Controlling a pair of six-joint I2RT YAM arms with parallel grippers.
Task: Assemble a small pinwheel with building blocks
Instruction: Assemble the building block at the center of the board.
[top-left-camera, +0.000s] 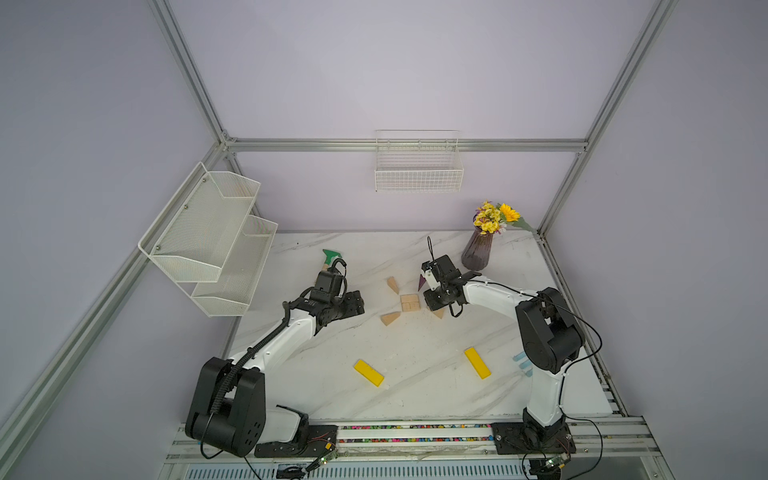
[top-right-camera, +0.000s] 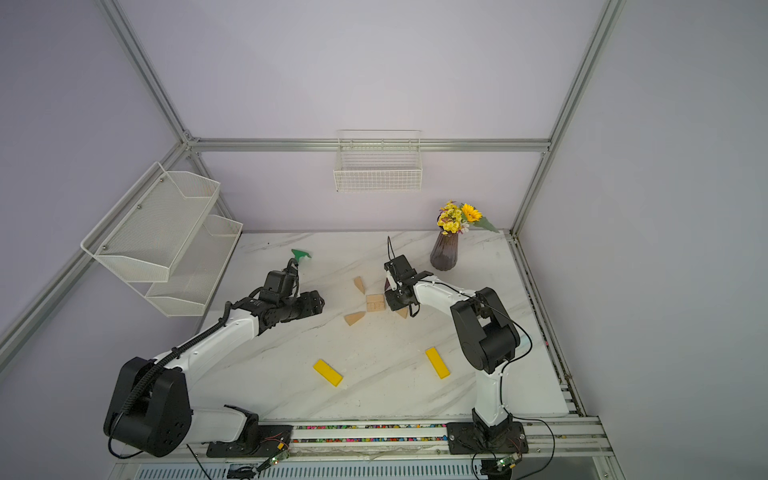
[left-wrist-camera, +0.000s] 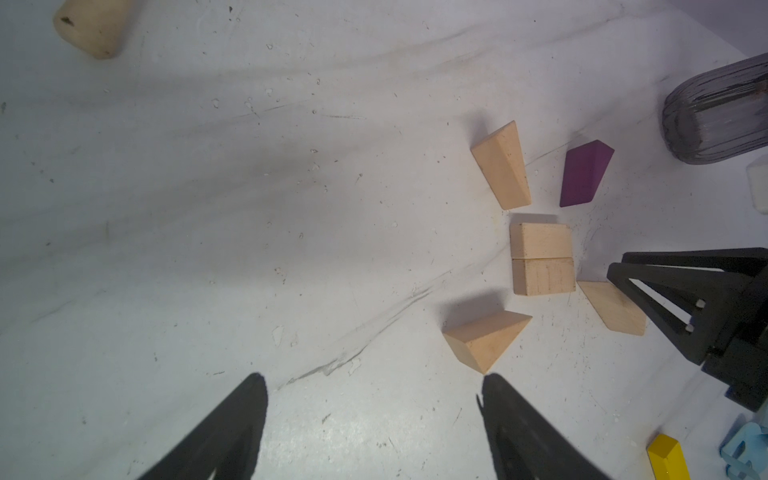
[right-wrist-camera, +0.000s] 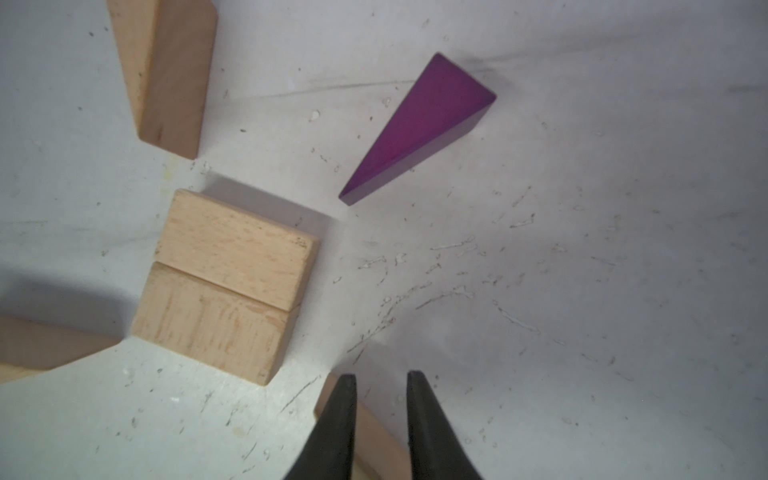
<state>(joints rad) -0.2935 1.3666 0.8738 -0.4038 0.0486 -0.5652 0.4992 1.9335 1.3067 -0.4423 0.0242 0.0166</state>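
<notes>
Yellow bars (top-left-camera: 368, 372) lie nearest, at 7 and 5 o'clock of the hub (top-left-camera: 410, 302). Tan wedges (top-left-camera: 392, 285) sit by it at 11, 8 and 4 — purple wedge (top-left-camera: 422, 282) at 1. Left tool (left-wrist-camera: 372, 380) gapes empty; right tool (right-wrist-camera: 382, 376), narrow, over the 4 o'clock wedge — grip unclear.

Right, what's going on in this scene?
The robot is laying out a block pinwheel. Two tan blocks form the hub, with three tan wedges and a purple wedge loosely around it. The right gripper, jaws narrow, is at one tan wedge; the left gripper hovers open. Both yellow bars lie apart, unused.
</notes>
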